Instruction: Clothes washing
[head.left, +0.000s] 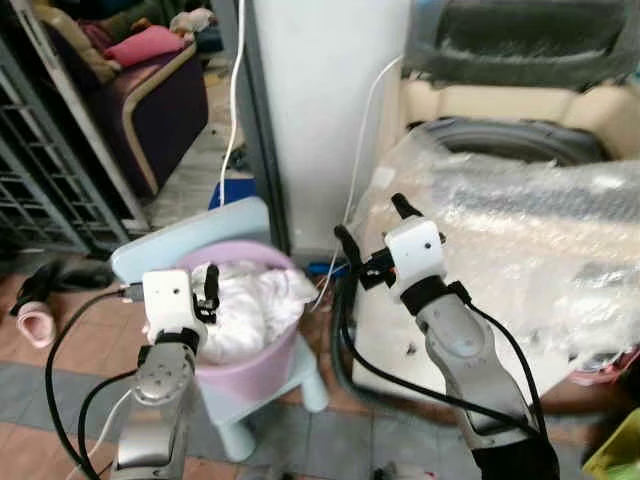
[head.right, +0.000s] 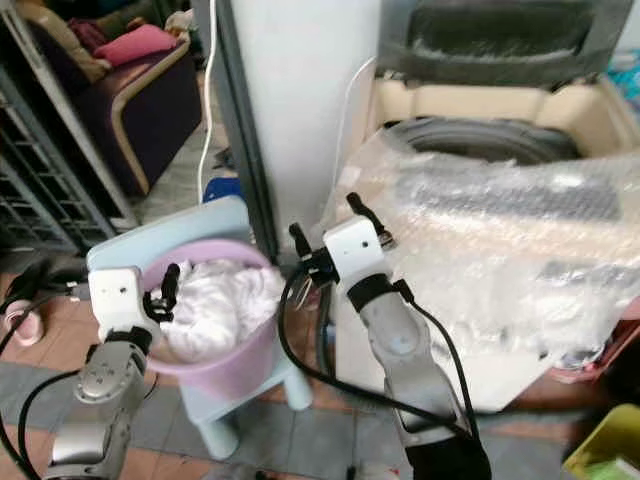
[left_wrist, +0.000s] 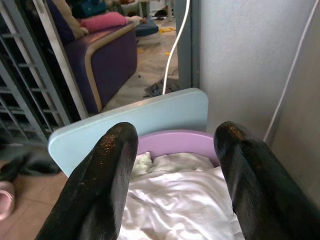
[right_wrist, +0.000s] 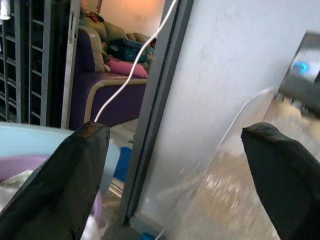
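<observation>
The left gripper (head.left: 208, 290) hangs just above the near rim of a lilac tub (head.left: 262, 365), its two black fingers (left_wrist: 102, 175) parted and holding nothing; the white laundry (head.left: 245, 305) lies heaped in the tub directly beneath them, filling it to the brim; the tub stands on a small pale-blue chair (head.left: 175, 238), whose backrest rises just behind it. The right gripper (head.left: 372, 232) is raised in the gap between the tub and the washing machine (head.left: 505, 105), fingers (right_wrist: 65, 185) spread wide, empty, touching neither. The washing machine stands to the robot's right; its lid (head.left: 520, 40) is lifted, the dark ring of the drum opening (head.right: 480, 140) shows, and a sheet of bubble wrap (head.left: 520, 240) is draped over its front. Between chair and machine rises a white pillar (head.left: 325, 100) with white cables (head.left: 235, 90) hanging alongside. Farther off on the left sits a purple sofa (head.left: 165, 105) bearing a pink cushion (head.left: 145, 45), with a metal grille (head.left: 40, 180) beside it.
</observation>
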